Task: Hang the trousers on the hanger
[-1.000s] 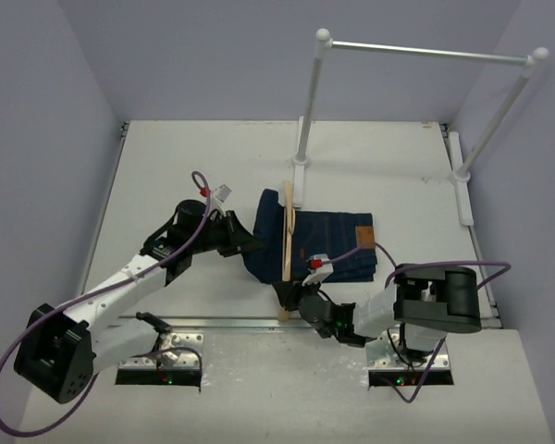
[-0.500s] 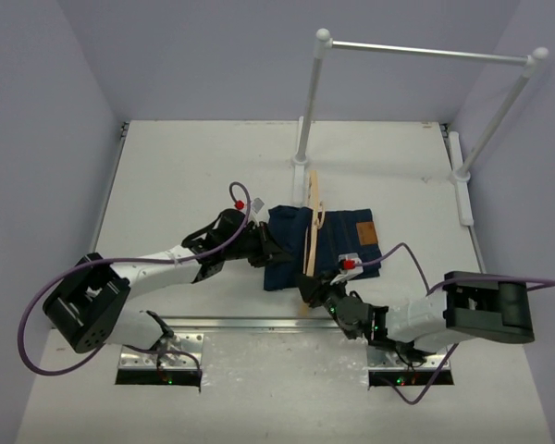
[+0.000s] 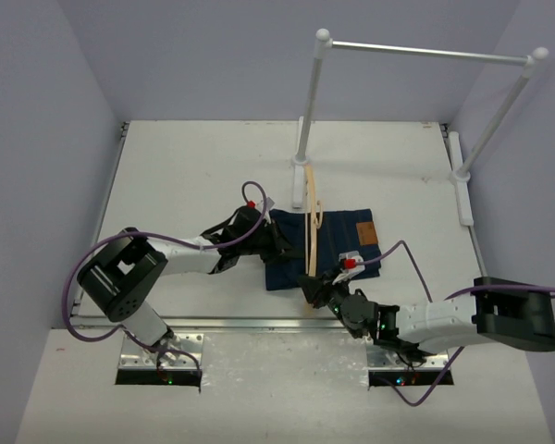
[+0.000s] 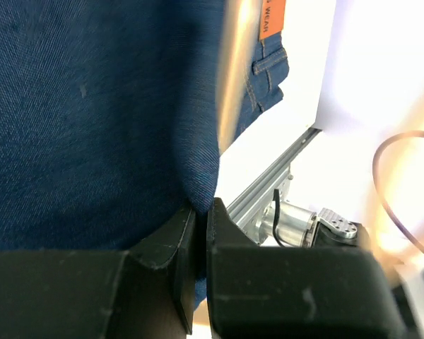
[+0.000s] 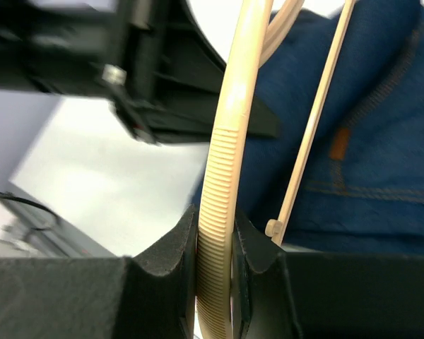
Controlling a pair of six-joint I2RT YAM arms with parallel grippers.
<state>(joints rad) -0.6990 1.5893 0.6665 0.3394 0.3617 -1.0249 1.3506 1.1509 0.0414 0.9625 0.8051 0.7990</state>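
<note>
Presently: folded jeans and hanger, each gripped, centre of the top view.
Item one: the trousers, dark denim, folded, lying on the table. The left gripper has its jaws pressed together on the fold's left edge. Item two: the hanger, pale wood, slanting across the denim, near end clamped between the jaws of the right gripper. Status, as judged: both pieces secured, cloth apparently not yet draped over the hanger. Whether any denim passes through it is unclear.
</note>
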